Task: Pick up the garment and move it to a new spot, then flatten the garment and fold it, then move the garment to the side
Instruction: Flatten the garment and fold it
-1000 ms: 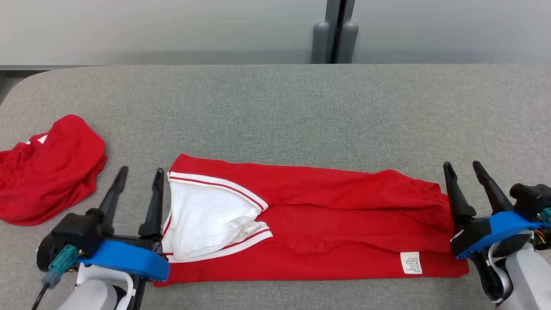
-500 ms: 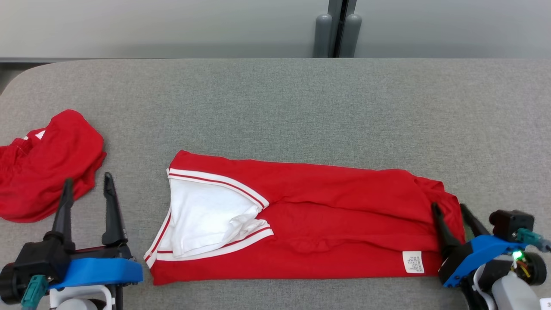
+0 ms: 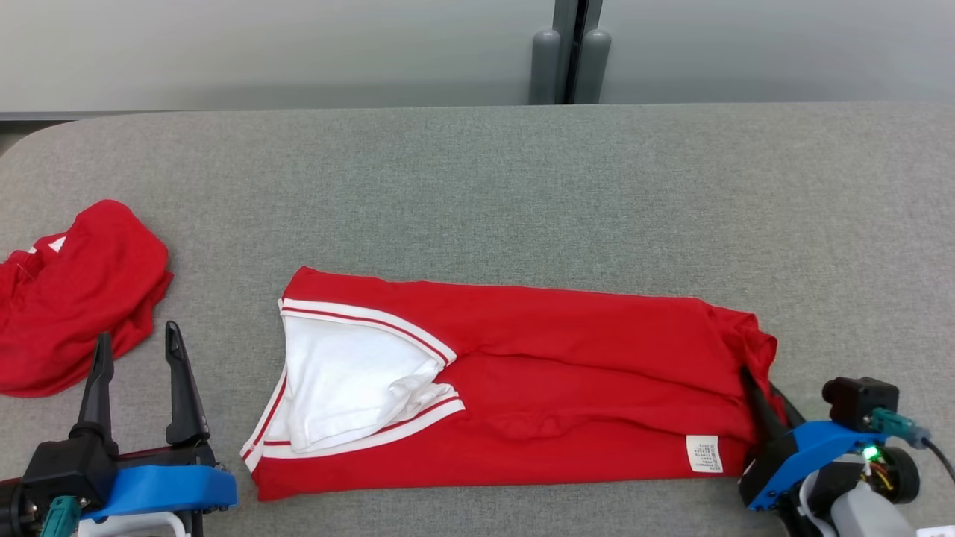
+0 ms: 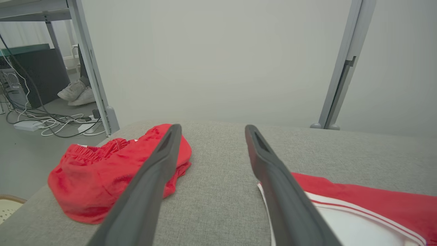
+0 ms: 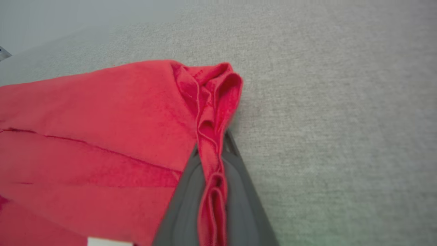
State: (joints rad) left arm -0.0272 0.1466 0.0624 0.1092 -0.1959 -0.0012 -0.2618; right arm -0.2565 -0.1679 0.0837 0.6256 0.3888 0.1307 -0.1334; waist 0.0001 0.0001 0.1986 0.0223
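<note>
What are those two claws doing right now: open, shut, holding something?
The left gripper is open, holding nothing.
The right gripper is shut on the red garment, at its end.

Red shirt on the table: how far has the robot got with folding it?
Done: the red shirt lies flat on the grey table, folded lengthwise into a long strip. In hand: the right fingers pinch its end; the left fingers are open, apart from the collar end. To do, likely: folding it shorter and moving it aside.
</note>
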